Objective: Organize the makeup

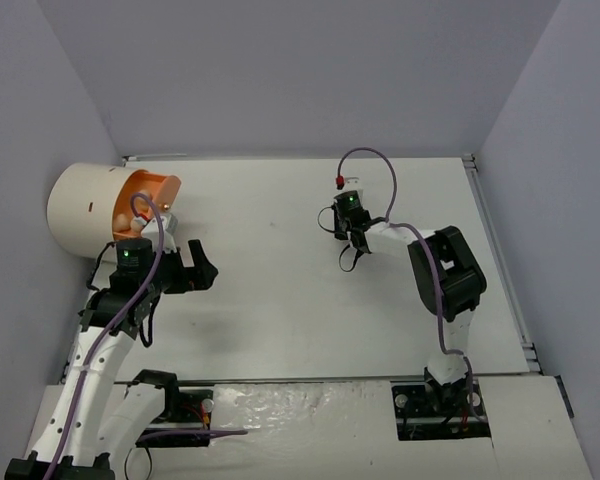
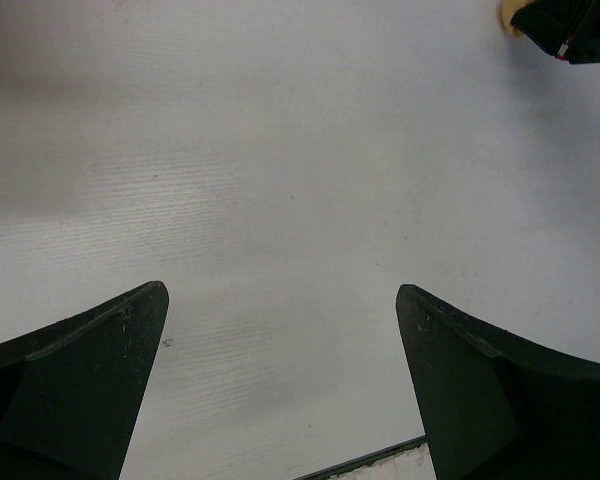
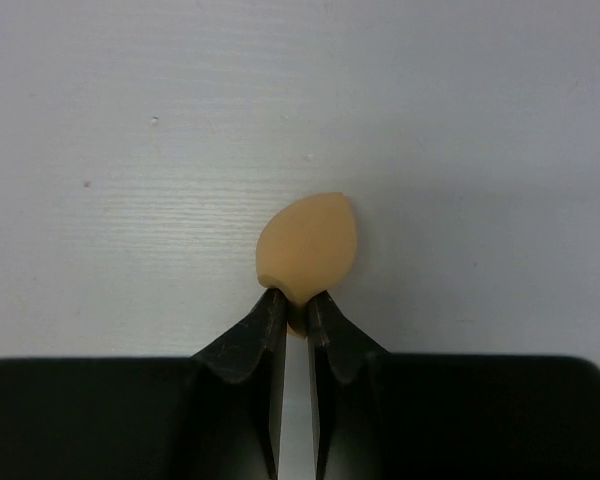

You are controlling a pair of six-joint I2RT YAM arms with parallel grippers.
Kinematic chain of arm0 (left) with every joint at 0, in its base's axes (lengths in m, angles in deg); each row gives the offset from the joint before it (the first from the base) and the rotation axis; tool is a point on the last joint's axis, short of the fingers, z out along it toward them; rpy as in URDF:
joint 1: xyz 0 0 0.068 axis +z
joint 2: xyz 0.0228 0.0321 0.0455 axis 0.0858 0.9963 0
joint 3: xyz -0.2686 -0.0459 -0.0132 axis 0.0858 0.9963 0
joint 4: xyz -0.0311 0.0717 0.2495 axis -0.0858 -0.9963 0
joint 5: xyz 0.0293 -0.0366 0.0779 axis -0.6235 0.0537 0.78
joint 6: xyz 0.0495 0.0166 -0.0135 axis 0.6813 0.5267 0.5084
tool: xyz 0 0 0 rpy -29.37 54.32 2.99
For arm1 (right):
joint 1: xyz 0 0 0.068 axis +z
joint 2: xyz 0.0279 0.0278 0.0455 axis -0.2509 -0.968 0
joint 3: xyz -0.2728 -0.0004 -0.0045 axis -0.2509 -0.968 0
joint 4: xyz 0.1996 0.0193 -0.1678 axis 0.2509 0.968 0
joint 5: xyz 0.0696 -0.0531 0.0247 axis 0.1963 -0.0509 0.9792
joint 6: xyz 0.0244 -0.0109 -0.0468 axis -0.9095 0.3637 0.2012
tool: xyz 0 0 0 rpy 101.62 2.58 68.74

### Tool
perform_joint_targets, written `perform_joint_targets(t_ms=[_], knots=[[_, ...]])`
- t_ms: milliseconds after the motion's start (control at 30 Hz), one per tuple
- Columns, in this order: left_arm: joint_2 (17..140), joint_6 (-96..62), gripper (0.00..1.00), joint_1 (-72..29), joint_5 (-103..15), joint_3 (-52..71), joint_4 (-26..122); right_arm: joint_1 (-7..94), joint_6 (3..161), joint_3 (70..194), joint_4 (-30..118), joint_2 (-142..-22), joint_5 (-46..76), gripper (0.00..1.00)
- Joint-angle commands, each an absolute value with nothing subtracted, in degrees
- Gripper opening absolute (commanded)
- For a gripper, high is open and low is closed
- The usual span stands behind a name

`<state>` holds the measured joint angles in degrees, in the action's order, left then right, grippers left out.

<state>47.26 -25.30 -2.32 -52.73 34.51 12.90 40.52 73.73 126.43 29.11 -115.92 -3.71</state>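
Fingers [image 2: 80, 380] of my left gripper [image 2: 280, 288] are spread wide and empty, waiting near the tabletop's [image 1: 280, 320] left edge beside one cream cylinder [image 1: 85, 205], likely the drop-off. My right gripper [image 3: 293, 298] pinches one peach sponge [image 3: 308, 245] by its base, right of centre toward the far edge, probably to lift it.
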Motion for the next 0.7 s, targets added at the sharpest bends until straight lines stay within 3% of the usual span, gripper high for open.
perform_joint_targets(t_ms=[0,300,667], knots=[[47.5,-30.7,0.97,-3.3,-56.7,29.3,16.4,45.6,82.0,117.0,16.9,-98.7,1.4,0.0],[52.1,-47.2,0.97,-8.3,-64.0,17.7,18.6,58.1,86.1,99.0,3.6,-70.1,14.6,0.0],[62.8,-52.6,0.97,-28.7,-50.5,7.4,22.3,60.5,83.1,98.8,-1.3,-60.6,23.4,0.0]])
